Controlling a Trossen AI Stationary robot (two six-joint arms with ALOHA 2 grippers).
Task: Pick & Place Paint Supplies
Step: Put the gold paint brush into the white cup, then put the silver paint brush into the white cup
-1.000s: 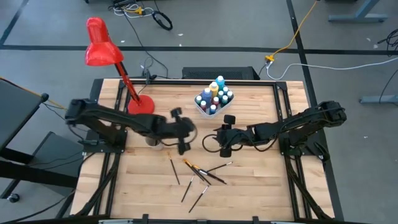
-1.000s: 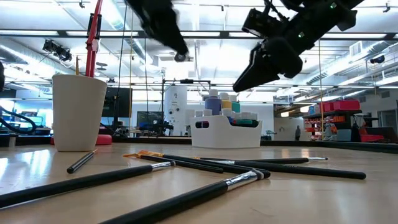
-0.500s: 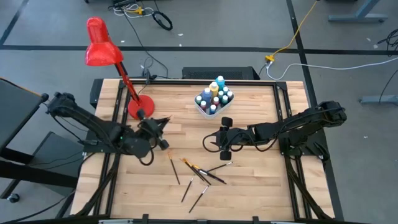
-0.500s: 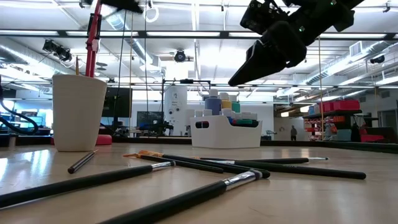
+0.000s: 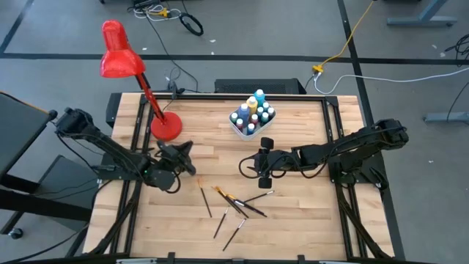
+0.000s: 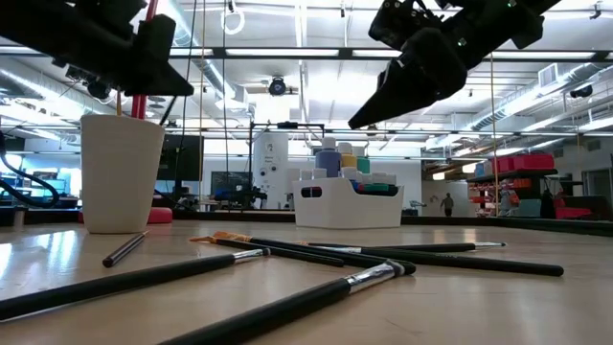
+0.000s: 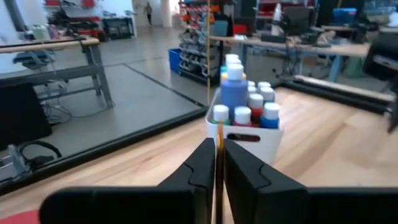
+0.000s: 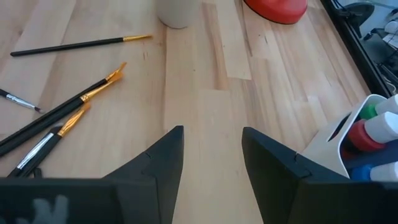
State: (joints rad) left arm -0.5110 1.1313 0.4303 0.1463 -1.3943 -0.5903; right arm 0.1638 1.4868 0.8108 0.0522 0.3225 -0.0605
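Observation:
My left gripper [image 5: 185, 152] [image 7: 218, 149] is shut on a thin orange paintbrush [image 7: 218, 163]. It hangs level above the beige cup [image 6: 120, 172], which the high view hides under it. A thin brush [image 6: 119, 102] stands in that cup. Several dark-handled paintbrushes [image 5: 231, 205] [image 6: 287, 254] [image 8: 68, 112] lie flat and crossed on the wood. The paint bottles [image 5: 253, 114] [image 7: 239, 93] stand upright in the white tray [image 5: 238, 129]. My right gripper [image 5: 258, 165] [image 8: 211, 162] is open. It hovers above bare wood between the brushes and the tray, slanting down toward the left. My left gripper pinches the thin paintbrush between its two fingers [image 7: 199, 168]. The fingers are level and point toward the tray, lying across the brush. The brush stands upright in the hold, and its upper part [image 7: 209, 81] rises above the fingers. Its lower end sticks out below the fingers.
A red desk lamp [image 5: 121, 59] stands on its round base [image 5: 166, 126] near the far left corner, just behind my left gripper. The tray [image 6: 350, 206] sits at the far middle. Open wood lies to the right of the brushes and along the near edge.
My left arm has pulled back quickly from the table's middle toward the left edge. Its gripper has come down over the cup, still shut. My right gripper has stayed in place, open.

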